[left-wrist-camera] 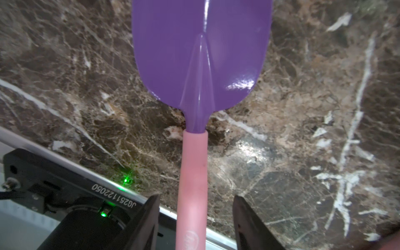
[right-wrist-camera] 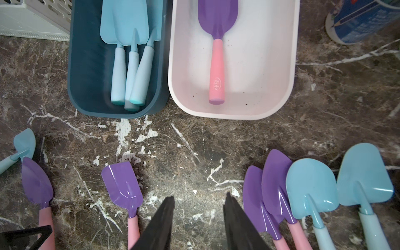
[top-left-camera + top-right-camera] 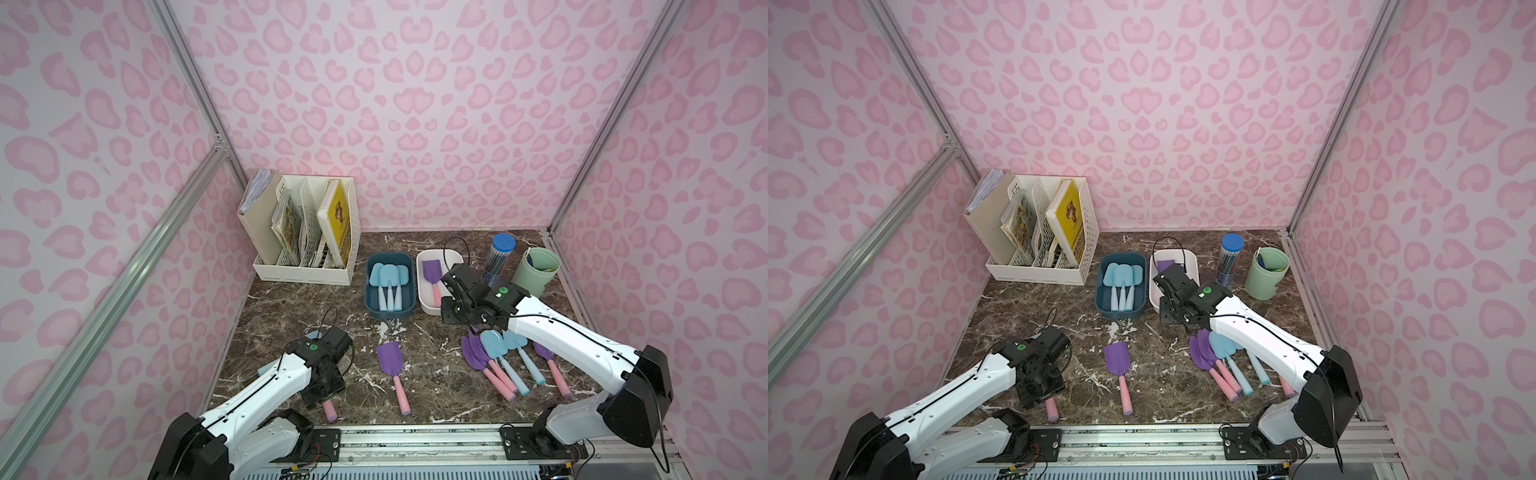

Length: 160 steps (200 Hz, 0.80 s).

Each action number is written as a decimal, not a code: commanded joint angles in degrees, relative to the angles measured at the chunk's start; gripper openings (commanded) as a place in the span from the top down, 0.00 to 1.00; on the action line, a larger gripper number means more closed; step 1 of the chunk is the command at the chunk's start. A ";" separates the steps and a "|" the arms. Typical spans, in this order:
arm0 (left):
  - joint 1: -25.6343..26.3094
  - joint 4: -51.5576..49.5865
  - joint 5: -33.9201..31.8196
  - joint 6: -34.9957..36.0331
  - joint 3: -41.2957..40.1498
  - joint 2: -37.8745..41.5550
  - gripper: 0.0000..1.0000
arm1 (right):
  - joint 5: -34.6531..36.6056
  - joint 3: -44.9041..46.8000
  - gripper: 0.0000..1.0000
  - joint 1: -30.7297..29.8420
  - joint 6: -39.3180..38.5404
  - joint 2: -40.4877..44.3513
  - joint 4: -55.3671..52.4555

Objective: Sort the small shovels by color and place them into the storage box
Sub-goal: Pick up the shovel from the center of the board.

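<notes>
On the marble table the sorting looks partly done. The dark blue box holds three blue shovels, and the white box just beside it on the right holds one purple shovel. The step in hand appears to be a pick-up by the left arm, well in front of the blue box and to its left. The left gripper is spread, its fingers straddling the pink handle of a second purple shovel that lies flat on the table, with nothing pinched yet. As I judge it, the next move calls for pressing the fingers onto that handle, lifting, and carrying the shovel past the blue box into the white one. The right gripper is also spread and empty, hanging right of the blue box at the white box's near end. Loose shovels lie in front of the blue box: a lone purple one and, further right, a mixed bunch. A serial number on the black arm base reads JG251122050, upside down. The white script logo on the boxed shovel's pink handle is too small to read, and the print on the pencil tube, right of the boxes, is blurred.
</notes>
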State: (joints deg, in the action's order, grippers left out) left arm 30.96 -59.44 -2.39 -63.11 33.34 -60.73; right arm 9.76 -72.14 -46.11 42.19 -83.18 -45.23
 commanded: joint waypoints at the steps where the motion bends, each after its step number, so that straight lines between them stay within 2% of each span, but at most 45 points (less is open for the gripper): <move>1: 0.40 1.60 0.37 -1.13 -0.68 -0.55 0.40 | 0.78 0.11 0.56 0.04 0.50 -0.03 -0.65; 55: 0.72 3.79 0.46 -2.41 -3.68 -0.74 0.42 | 0.53 -0.11 0.57 0.14 0.17 -0.80 -0.71; 160: 0.70 4.00 -0.63 -3.83 -4.70 1.08 0.62 | 1.12 -0.72 0.56 0.19 0.10 -1.50 -1.33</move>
State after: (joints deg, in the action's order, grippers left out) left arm 31.64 -54.00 -2.24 -66.06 28.36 -60.51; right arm 9.82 -72.38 -45.91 42.30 -84.51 -45.25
